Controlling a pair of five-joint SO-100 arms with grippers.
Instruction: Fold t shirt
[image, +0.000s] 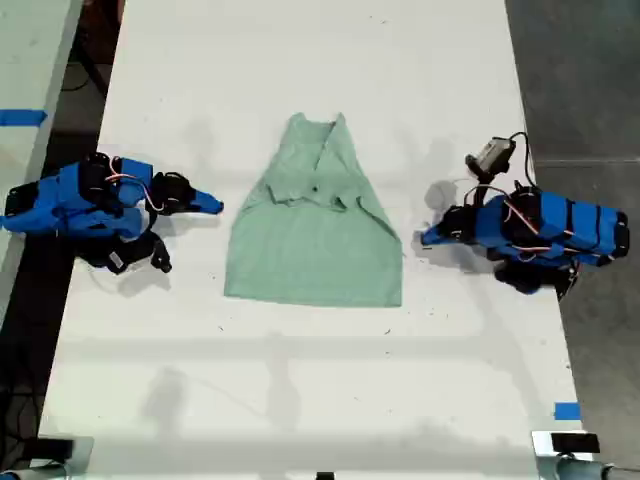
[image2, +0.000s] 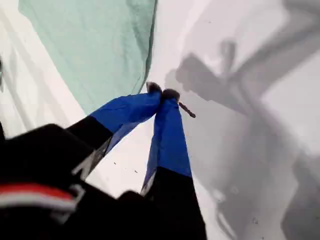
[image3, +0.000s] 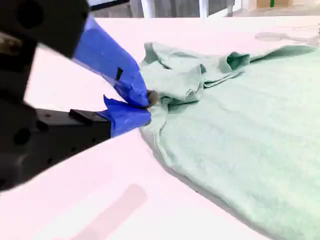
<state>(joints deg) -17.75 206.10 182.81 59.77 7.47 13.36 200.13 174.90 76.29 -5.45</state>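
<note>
The t shirt (image: 315, 245) lies flat in the middle of the white table (image: 300, 400), pale mint green, neck toward the far edge and both sleeves folded in over the chest. My first gripper (image: 428, 238) is on the exterior view's right, shut and empty, just off the shirt's side edge. In its wrist view the first gripper (image2: 162, 93) has its tips together beside a corner of the t shirt (image2: 95, 45). My second gripper (image: 216, 207) is on the exterior view's left, shut, level with the sleeves. The second gripper (image3: 149, 100) sits at the edge of the t shirt (image3: 240, 130); touching or apart, I cannot tell.
A small grey camera module with cables (image: 492, 153) sticks up behind the arm on the exterior view's right. Blue tape (image: 566, 411) marks the table's near corner on that side. Dark floor borders the table on both sides, and a second table edge (image: 25, 120) runs along the exterior view's left.
</note>
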